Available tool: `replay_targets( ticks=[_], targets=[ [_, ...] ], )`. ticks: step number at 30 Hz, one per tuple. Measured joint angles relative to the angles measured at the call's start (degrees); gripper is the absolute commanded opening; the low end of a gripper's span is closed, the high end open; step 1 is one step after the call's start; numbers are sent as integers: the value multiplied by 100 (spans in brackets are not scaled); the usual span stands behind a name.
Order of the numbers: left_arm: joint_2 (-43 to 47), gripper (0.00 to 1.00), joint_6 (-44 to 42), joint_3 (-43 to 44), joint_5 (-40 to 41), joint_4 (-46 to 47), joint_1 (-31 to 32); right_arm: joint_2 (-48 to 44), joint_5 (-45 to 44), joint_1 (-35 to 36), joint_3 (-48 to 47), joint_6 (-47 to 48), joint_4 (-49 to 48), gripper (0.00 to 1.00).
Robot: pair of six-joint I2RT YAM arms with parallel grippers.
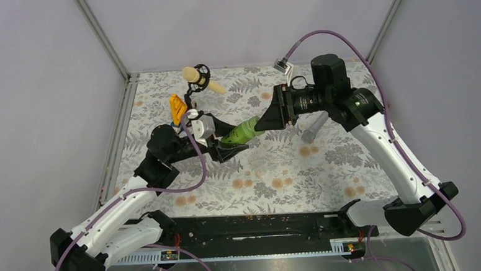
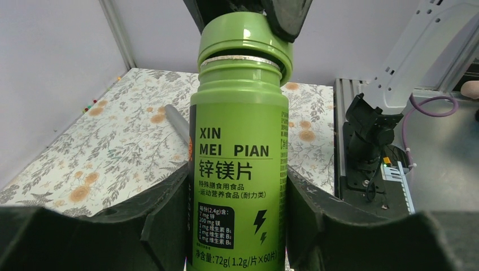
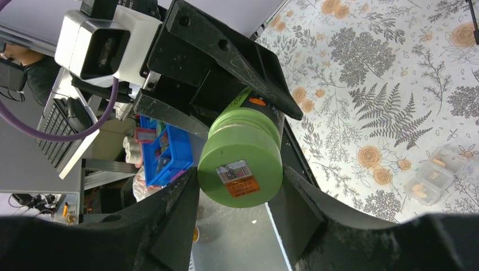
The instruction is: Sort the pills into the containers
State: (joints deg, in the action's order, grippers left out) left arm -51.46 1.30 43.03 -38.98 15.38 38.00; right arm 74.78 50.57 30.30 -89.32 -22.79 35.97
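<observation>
A green screw-cap bottle [image 1: 241, 132] hangs tilted above the flowered mat between both arms. My left gripper [image 2: 237, 172] is shut on the bottle's labelled body [image 2: 237, 147]. My right gripper [image 3: 242, 175] is shut on its green cap [image 3: 240, 169], which carries an orange sticker. In the left wrist view a silver ring shows between the cap [image 2: 244, 39] and the neck. The containers [image 3: 435, 176], small see-through cups, lie on the mat at the right of the right wrist view, with tan pills [image 3: 419, 189] inside.
A grey cylinder [image 1: 312, 128] lies on the mat under the right arm. A yellow object [image 1: 177, 108] and a cream brush-like piece in a black ring [image 1: 199, 78] sit at the back left. Metal frame posts stand at the back corners.
</observation>
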Motion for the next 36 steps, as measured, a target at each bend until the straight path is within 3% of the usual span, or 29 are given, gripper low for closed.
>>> replay_targets(
  ticks=[28,36],
  targets=[
    [-380,0,-177,455,-774,-844,2,363,-229,267,-673,1478,1547,45],
    [-470,0,-61,455,-798,-957,-42,177,-581,345,-223,1128,1064,42]
  ],
)
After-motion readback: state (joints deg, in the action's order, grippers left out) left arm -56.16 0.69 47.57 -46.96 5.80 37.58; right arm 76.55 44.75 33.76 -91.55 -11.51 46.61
